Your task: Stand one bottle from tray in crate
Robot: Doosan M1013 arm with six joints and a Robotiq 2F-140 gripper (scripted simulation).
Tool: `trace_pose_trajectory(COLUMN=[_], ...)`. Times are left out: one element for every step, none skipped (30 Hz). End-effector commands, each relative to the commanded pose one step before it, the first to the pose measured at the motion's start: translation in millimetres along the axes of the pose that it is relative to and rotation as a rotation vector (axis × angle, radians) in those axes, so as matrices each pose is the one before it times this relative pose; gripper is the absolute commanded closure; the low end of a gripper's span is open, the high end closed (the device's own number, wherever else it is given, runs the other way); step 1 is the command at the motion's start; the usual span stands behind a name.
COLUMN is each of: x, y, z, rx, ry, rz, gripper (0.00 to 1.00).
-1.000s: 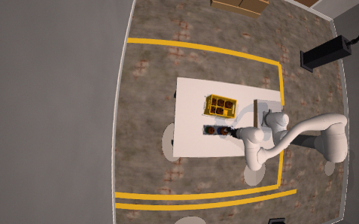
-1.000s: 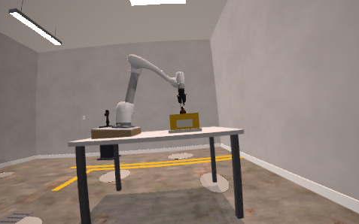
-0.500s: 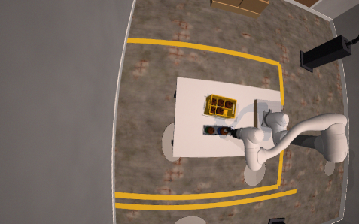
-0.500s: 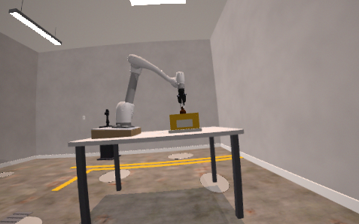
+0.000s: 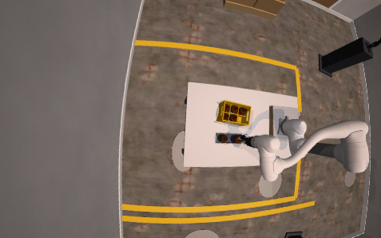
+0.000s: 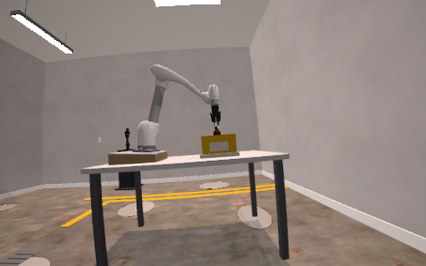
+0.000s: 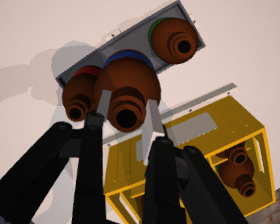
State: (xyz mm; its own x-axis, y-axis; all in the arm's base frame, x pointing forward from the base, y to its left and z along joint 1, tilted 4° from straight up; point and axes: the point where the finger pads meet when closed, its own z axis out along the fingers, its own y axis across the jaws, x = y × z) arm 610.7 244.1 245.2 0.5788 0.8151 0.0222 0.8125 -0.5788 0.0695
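Gripping a brown bottle (image 7: 127,96) by the neck, jaws clamped, above grey tray (image 7: 179,12), yellow crate (image 7: 244,120) beside

This looks like an industrial robot test cell. Bare grey walls (image 6: 343,112) close in a worn, stained concrete floor (image 6: 334,232), and yellow safety lines (image 5: 219,49) painted on that floor box in a white table (image 6: 187,162) at the middle. A white arm (image 6: 155,107) is bolted to that table. Strip lights (image 6: 41,31) hang overhead. Beyond the lines from the table sit cardboard boxes (image 5: 255,5) and a black cabinet (image 5: 344,56).
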Motion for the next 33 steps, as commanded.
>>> trace_pose_trajectory(x=[-0.02,0.0,0.0,0.0,0.0,0.0,0.0,0.0,0.0,0.0,0.0,0.0,0.0,0.0,0.0,0.0,0.0,0.0,0.0,0.0,0.0,0.0,0.0,0.0,0.0,0.0,0.0,0.0,0.0,0.0,0.0,0.0,0.0], y=[-0.02,0.0,0.0,0.0,0.0,0.0,0.0,0.0,0.0,0.0,0.0,0.0,0.0,0.0,0.0,0.0,0.0,0.0,0.0,0.0,0.0,0.0,0.0,0.0,0.0,0.0,0.0,0.0,0.0,0.0,0.0,0.0,0.0], z=[-2.07,-0.67,-0.73,-0.79,-0.85,-0.91,-0.96,-1.01,0.0,0.0,-1.06,-1.1,-1.13,-1.17,-1.19,-1.21,-1.23,-1.24,-1.25,-1.25,-1.24,-1.23,-1.22,-1.19,-1.17,0.0,0.0,-1.14,-1.1,-1.06,-1.01,-0.96,-0.91], rx=[0.00008,0.0,0.0,0.0,0.0,0.0,0.0,0.0,0.0,0.0,0.0,0.0,0.0,0.0,0.0,0.0,0.0,0.0,0.0,0.0,0.0,0.0,0.0,0.0,0.0,0.0,0.0,0.0,0.0,0.0,0.0,0.0,0.0], ry=[0.00016,0.0,0.0,0.0,0.0,0.0,0.0,0.0,0.0,0.0,0.0,0.0,0.0,0.0,0.0,0.0,0.0,0.0,0.0,0.0,0.0,0.0,0.0,0.0,0.0,0.0,0.0,0.0,0.0,0.0,0.0,0.0,0.0], rz=[-0.00002,0.0,0.0,0.0,0.0,0.0,0.0,0.0,0.0,0.0,0.0,0.0,0.0,0.0,0.0,0.0,0.0,0.0,0.0,0.0,0.0,0.0,0.0,0.0,0.0,0.0,0.0,0.0,0.0,0.0,0.0,0.0,0.0], gripper=[1.0,1.0,1.0,1.0,1.0,1.0,1.0,1.0,1.0,1.0,1.0,1.0,1.0,1.0,1.0,1.0,1.0,1.0,1.0,1.0,1.0,1.0,1.0,1.0,1.0,1.0,1.0,1.0,1.0,1.0,1.0,1.0,1.0])
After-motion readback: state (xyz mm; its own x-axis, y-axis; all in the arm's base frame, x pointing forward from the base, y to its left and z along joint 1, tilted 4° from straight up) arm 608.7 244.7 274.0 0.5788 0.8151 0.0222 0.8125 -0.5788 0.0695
